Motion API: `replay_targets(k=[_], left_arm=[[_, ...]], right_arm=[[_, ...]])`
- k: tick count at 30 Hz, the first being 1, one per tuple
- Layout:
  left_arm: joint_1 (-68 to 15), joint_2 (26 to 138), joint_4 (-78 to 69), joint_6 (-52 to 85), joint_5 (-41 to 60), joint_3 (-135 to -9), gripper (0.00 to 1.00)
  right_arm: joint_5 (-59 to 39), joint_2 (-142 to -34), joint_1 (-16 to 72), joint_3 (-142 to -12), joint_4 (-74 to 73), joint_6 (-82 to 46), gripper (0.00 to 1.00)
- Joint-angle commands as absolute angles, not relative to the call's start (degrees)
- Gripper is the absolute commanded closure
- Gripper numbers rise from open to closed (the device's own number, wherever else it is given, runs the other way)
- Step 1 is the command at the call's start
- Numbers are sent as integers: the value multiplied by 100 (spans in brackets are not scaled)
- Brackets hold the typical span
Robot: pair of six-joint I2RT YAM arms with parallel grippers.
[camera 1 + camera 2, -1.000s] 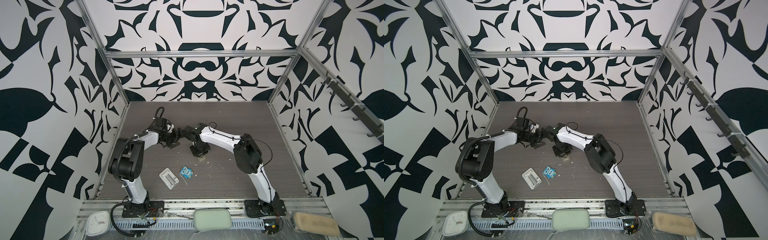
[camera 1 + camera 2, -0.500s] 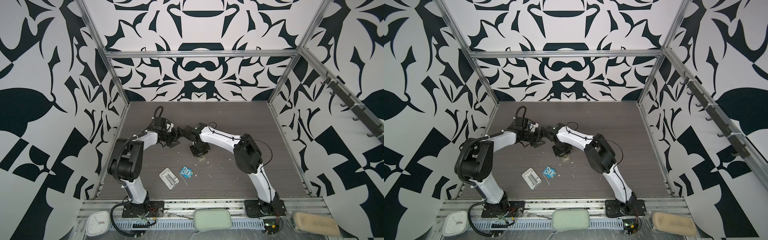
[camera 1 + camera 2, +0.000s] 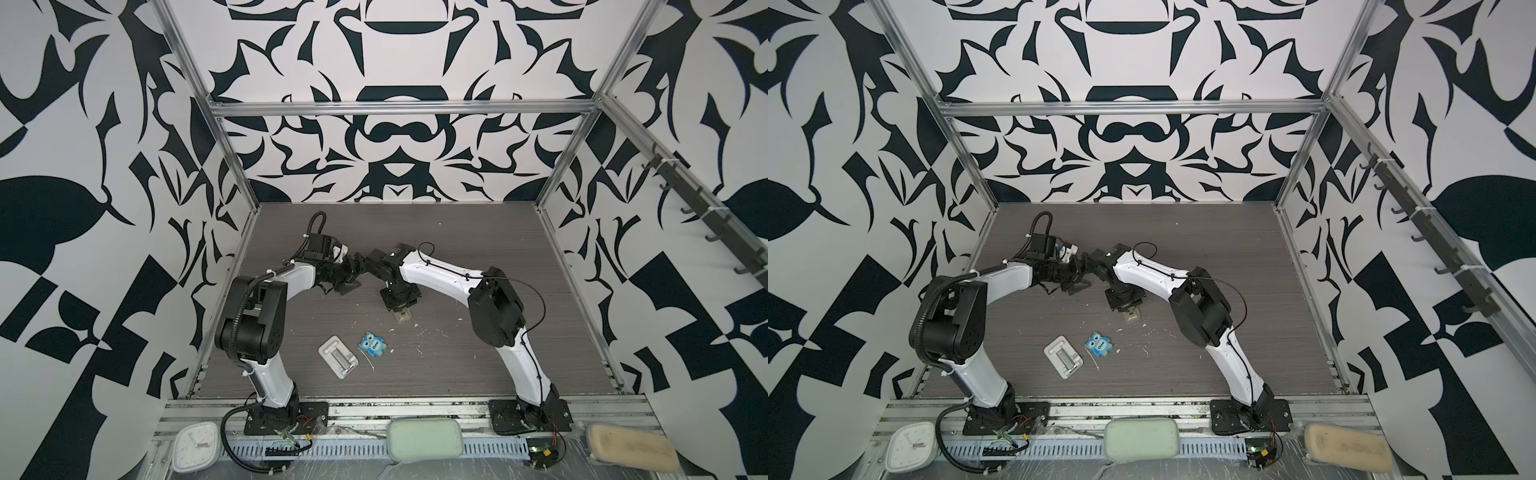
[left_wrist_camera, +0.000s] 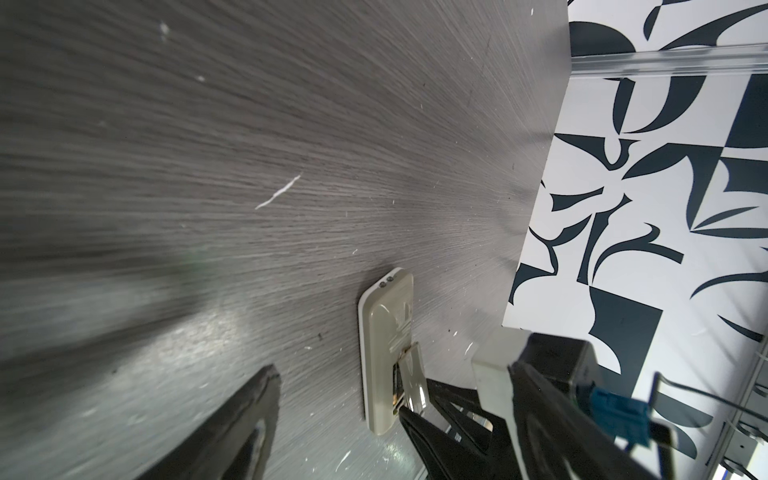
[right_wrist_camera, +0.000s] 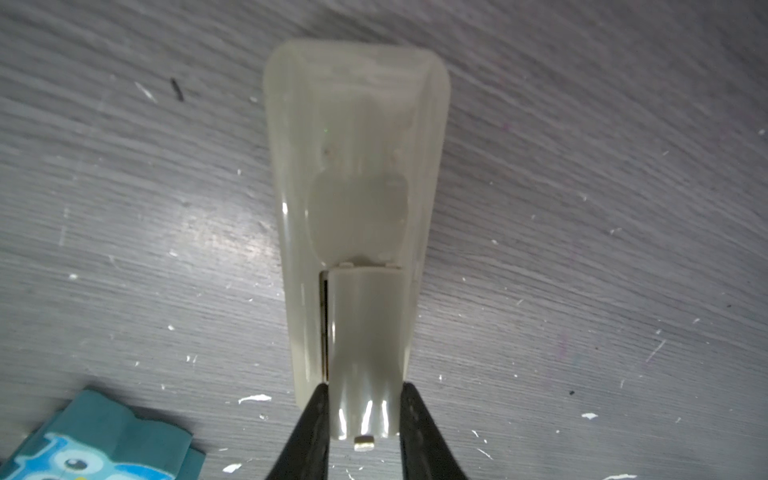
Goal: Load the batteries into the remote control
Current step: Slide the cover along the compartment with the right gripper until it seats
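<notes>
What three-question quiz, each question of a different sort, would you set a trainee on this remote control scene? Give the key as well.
1. True or false: the remote control lies back up on the table.
2. Choose one: the right gripper is closed on A) a blue owl-shaped item, B) the battery cover, C) a white tray.
3. Short answer: is the left gripper open or shut, and what does it hold?
Key: 1 true; 2 B; 3 open, holding nothing.
</notes>
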State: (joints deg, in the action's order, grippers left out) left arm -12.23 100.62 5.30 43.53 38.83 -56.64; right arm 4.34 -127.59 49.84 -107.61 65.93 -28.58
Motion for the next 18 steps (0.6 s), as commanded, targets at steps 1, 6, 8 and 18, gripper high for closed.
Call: replay_targets(k=[1,6,8,18], left_arm=[[-1184,9940,475,4333,3970,-5545,10],[-1178,9941,422,4357,3963,-5515,10],[-1178,9924,376,4367,3956,-5476,10],[-1143,9835,189,4438,3944,-5234,10]], right_arm=[[555,-12669,4957,-10890,6685,-2930,71],[459,-12635,4953,-10813,6732,-2943,74],[432,-12621,4957,-10778,6741,-2953,74],[343,-12718,4949,-10889,6849,-2981,75]])
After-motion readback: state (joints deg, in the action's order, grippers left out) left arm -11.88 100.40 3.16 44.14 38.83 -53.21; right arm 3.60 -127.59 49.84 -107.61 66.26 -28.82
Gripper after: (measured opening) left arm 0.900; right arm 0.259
